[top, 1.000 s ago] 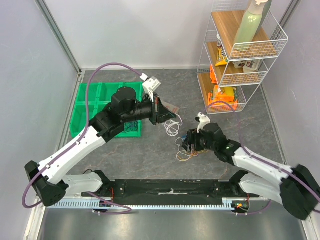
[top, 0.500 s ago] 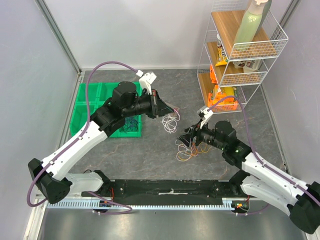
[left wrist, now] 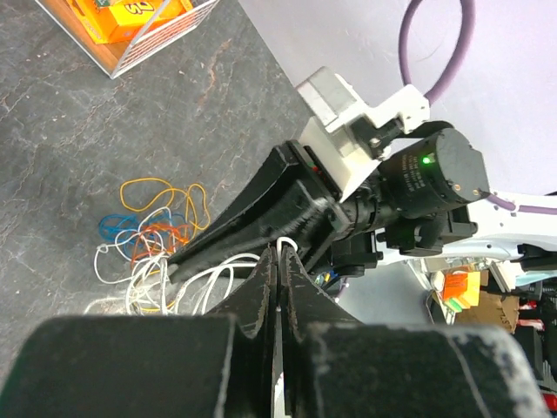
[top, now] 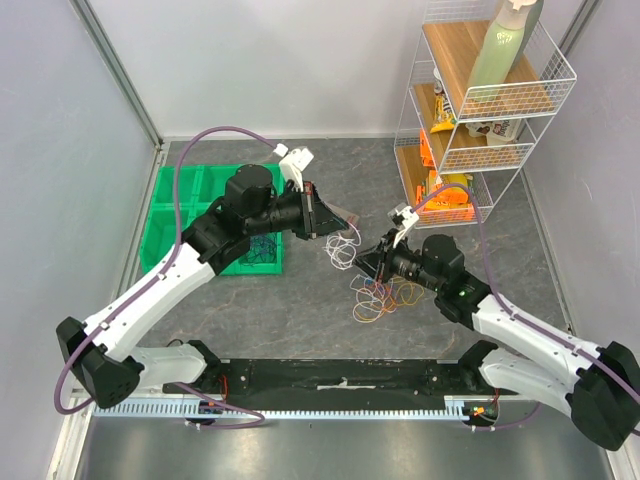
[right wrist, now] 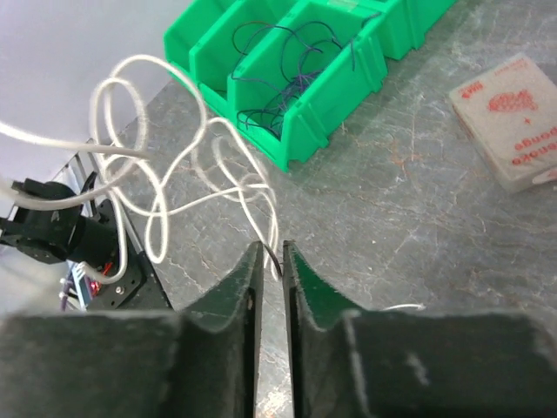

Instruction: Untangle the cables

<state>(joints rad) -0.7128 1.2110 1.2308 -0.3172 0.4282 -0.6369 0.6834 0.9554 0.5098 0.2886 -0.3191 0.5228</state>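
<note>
The cables are a tangle of yellow, orange, blue and white loops (top: pixel 383 294) on the grey table. A white cable (top: pixel 344 248) stretches up from the tangle to my left gripper (top: pixel 331 221), which is shut on it above the table; the white loop pokes out at that gripper's tips (left wrist: pixel 280 251). My right gripper (top: pixel 367 263) reaches in from the right, just above the tangle. Its jaws (right wrist: pixel 271 252) are nearly together, with the white cable (right wrist: pixel 157 202) and a thin dark strand running in between the tips.
A green bin (top: pixel 192 203) at the left holds dark purple cables (right wrist: pixel 280 61). A pinkish pad (right wrist: pixel 512 122) lies on the table near the left gripper. A white wire rack (top: pixel 470 130) with snack packs and a bottle stands at the back right.
The right gripper's jaws have gone from wide open to nearly together on the white cable, and it has moved up-left toward the left gripper. The left arm has barely shifted.
</note>
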